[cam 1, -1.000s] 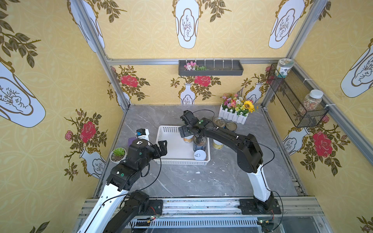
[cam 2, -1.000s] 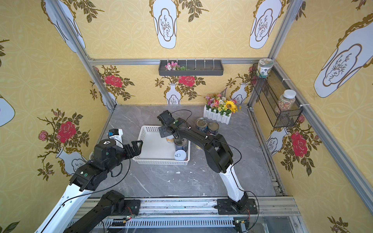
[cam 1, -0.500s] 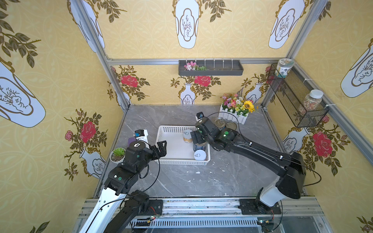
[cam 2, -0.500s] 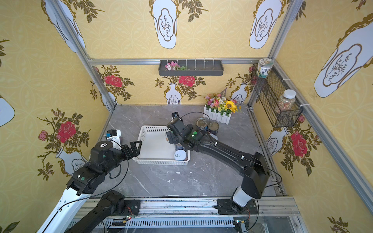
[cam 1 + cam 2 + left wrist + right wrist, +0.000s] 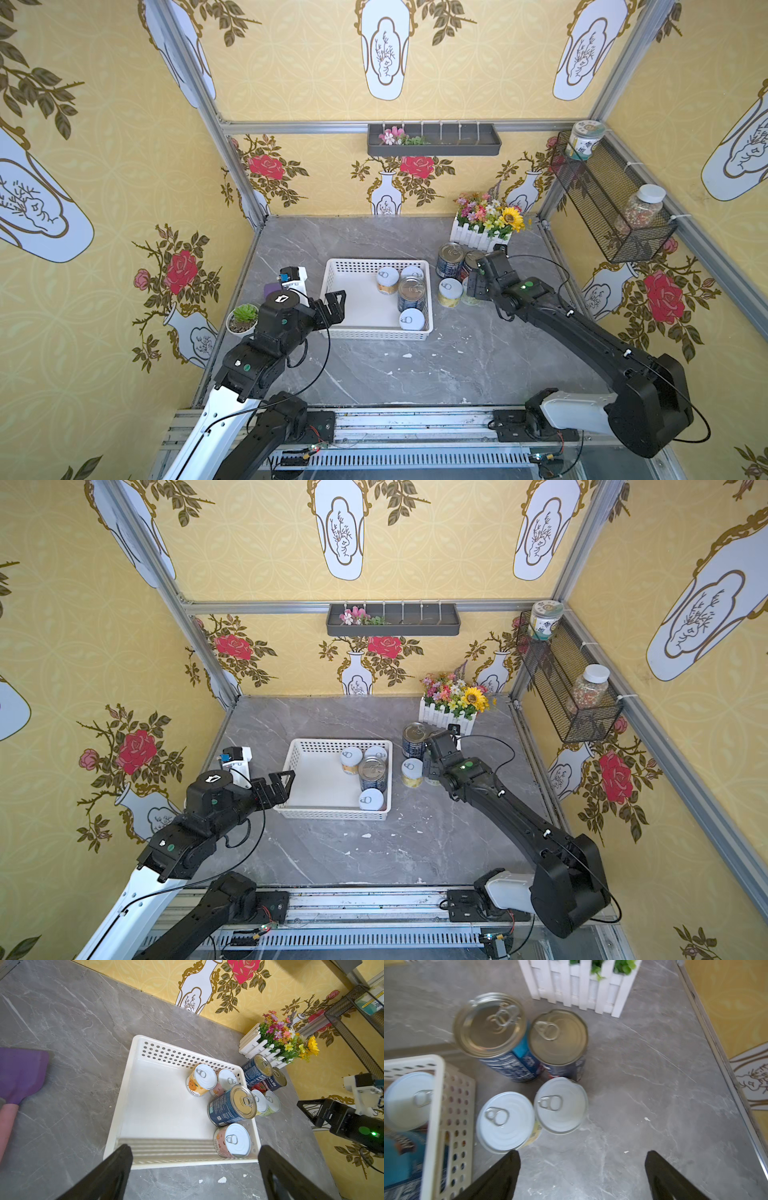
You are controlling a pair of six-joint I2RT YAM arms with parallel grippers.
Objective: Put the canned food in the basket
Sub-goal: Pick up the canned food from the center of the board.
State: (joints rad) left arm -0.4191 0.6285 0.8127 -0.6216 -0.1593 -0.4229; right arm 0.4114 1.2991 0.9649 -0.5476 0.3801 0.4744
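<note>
The white basket [image 5: 332, 266] sits mid-table in both top views and holds several cans: a blue-labelled metal can [image 5: 411, 291] and three white-lidded ones [image 5: 238, 1139]. Outside its right wall stand two blue-labelled cans [image 5: 490, 1024] [image 5: 558, 1036] and two white-lidded cans [image 5: 505, 1120] [image 5: 560, 1103]. My right gripper [image 5: 582, 1154] hovers open above bare table just beside these, with nothing between its fingers. It partly hides the right-hand pair in a top view [image 5: 473, 286]. My left gripper [image 5: 194, 1148] is open and empty at the basket's near-left corner [image 5: 279, 785].
A white picket planter with flowers [image 5: 484, 226] stands just behind the loose cans. A small succulent pot [image 5: 243, 318] and a purple spatula with a pink handle sit left of the basket. A black wire shelf [image 5: 611, 208] with jars hangs on the right wall.
My right arm has pulled out of the basket and swung right, to above the cans standing outside it. The left arm has barely moved.
</note>
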